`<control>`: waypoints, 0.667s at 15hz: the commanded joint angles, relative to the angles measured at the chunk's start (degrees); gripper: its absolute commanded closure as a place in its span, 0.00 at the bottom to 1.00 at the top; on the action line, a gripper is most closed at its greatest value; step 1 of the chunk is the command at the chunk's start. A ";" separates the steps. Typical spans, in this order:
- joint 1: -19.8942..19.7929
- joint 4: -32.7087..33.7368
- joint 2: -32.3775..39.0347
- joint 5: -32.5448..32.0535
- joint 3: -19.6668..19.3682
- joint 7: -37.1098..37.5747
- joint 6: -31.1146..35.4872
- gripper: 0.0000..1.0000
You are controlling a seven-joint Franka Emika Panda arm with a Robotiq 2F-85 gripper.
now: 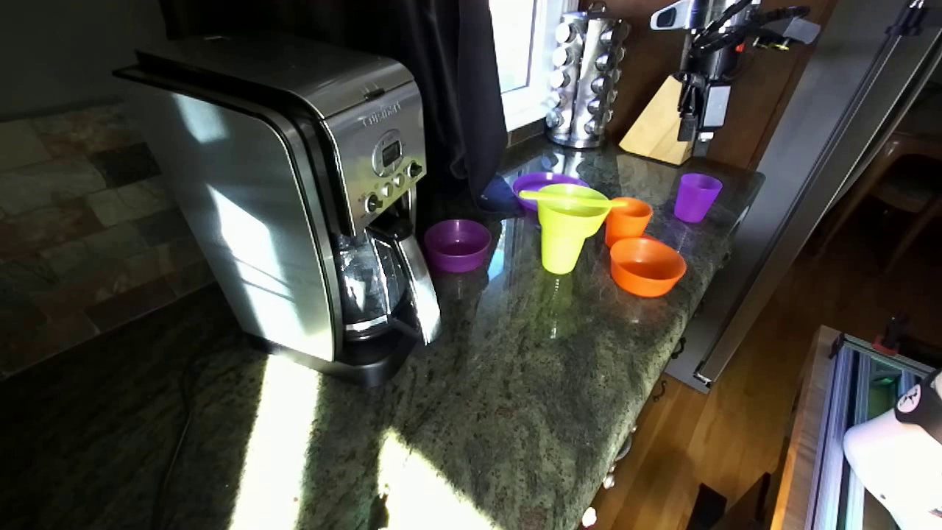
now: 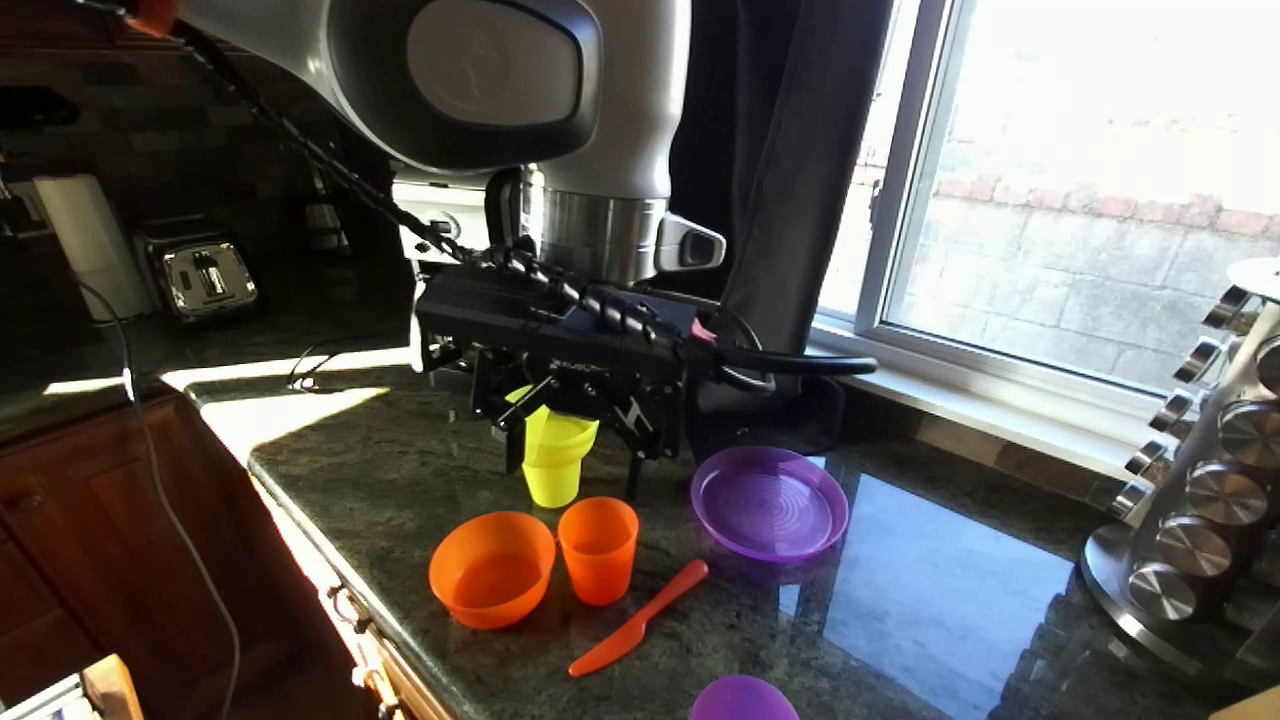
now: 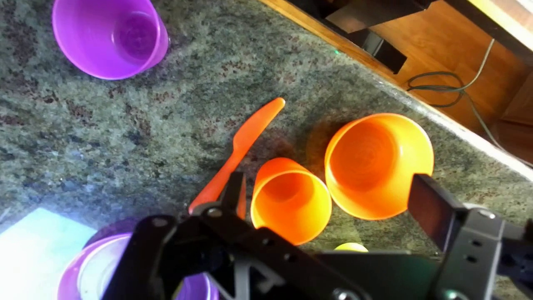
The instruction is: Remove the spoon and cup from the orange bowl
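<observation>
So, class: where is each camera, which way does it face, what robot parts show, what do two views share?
In an exterior view: at the coffee maker end, facing the spice rack; gripper upper right, perhaps a white robot part lower right.
In an exterior view: at the rack end, facing the toaster; arm at top, gripper central.
Wrist view: on the wrist, facing down at orange bowl and cup; fingers, lower half.
Both exterior views share bowl, cup and gripper.
</observation>
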 commanded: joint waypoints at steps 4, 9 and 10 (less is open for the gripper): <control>1.52 -5.13 -7.40 1.87 -1.34 -5.90 0.39 0.00; 2.09 -5.75 -9.58 5.02 -1.93 -6.11 0.72 0.00; 2.13 -5.83 -9.97 5.21 -1.96 -5.92 0.80 0.00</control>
